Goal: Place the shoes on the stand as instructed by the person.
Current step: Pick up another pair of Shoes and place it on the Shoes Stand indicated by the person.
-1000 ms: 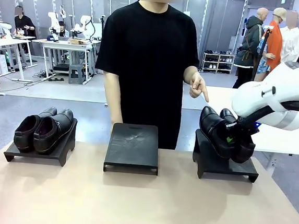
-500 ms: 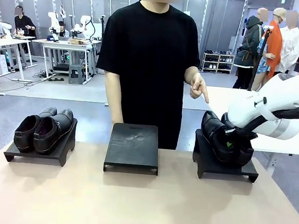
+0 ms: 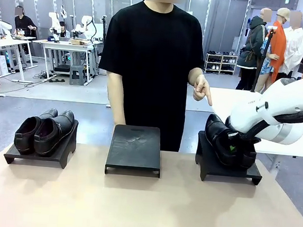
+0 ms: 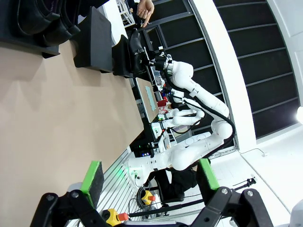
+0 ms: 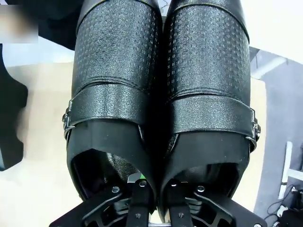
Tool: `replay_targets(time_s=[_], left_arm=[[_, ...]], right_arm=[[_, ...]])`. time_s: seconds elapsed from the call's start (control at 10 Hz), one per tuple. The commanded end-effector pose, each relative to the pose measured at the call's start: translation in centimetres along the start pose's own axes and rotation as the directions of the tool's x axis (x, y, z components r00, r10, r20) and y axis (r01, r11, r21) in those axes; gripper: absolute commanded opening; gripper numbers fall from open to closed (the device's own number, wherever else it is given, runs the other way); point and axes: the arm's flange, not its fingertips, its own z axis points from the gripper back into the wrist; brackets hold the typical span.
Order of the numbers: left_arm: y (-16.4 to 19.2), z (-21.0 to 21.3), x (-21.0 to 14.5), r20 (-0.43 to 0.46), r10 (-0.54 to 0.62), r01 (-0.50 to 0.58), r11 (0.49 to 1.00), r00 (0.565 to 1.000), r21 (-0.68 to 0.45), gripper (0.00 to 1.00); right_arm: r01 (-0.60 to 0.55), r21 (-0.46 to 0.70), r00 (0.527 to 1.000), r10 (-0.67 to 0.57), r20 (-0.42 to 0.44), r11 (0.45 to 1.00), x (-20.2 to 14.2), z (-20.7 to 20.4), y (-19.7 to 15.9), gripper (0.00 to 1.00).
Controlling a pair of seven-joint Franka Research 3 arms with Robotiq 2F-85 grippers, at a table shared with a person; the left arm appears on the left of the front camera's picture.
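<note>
At the right of the front frame, the right gripper [image 3: 235,148] pinches the inner walls of a shoe pair [image 3: 227,141] resting on the right stand [image 3: 227,168], under the person's pointing hand [image 3: 200,88]. Release should leave them resting on the sloped top. The left gripper [image 4: 149,176] is spread, empty.

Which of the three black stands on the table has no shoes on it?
The middle stand, right in front of the person. The left stand carries a pair of shoes, and the right stand has the pair the right gripper grips.
</note>
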Motion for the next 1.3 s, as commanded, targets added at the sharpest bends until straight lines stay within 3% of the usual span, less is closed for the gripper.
replay_targets(time_s=[0.0,0.1,0.2,0.4,0.6,0.7,0.8,1.0,1.2], left_arm=[[-0.11,0.15,-0.15,-0.008,-0.007,0.007,1.0,1.0,-0.008,1.0],[-0.11,0.15,-0.15,-0.008,-0.007,0.007,1.0,1.0,-0.008,1.0],[-0.11,0.15,-0.15,-0.008,-0.007,0.007,1.0,1.0,-0.008,1.0],[-0.11,0.15,-0.15,-0.008,-0.007,0.007,1.0,1.0,-0.008,1.0],[-0.11,0.15,-0.15,-0.008,-0.007,0.007,1.0,1.0,-0.008,1.0],[-0.11,0.15,-0.15,-0.008,-0.007,0.007,1.0,1.0,-0.008,1.0],[-0.11,0.15,-0.15,-0.008,-0.007,0.007,1.0,1.0,-0.008,1.0],[-0.11,0.15,-0.15,-0.008,-0.007,0.007,1.0,1.0,-0.008,1.0],[-0.11,0.15,-0.15,-0.008,-0.007,0.007,1.0,1.0,-0.008,1.0]], right_arm=[[0.029,-0.025,0.999,-0.028,0.034,0.999,0.79,0.45,-0.02,0.32],[0.032,-0.026,0.999,-0.031,0.035,0.999,0.81,0.54,-0.06,0.48],[0.036,-0.027,0.999,-0.035,0.036,0.999,0.82,0.6,-0.1,0.73],[0.043,-0.026,0.998,-0.042,0.04,0.999,0.79,0.69,-0.24,1.0],[0.042,-0.023,0.998,-0.041,0.046,0.999,0.77,0.79,-0.24,1.0],[0.045,-0.024,0.998,-0.043,0.047,0.999,0.8,0.79,-0.25,0.92],[0.046,-0.025,0.998,-0.044,0.047,0.999,0.82,0.78,-0.3,1.0],[0.058,-0.074,0.997,-0.054,0.049,0.996,1.33,1.38,-0.76,1.0],[0.025,-0.01,0.999,-0.024,0.032,1.0,0.63,0.65,-0.41,1.0]])
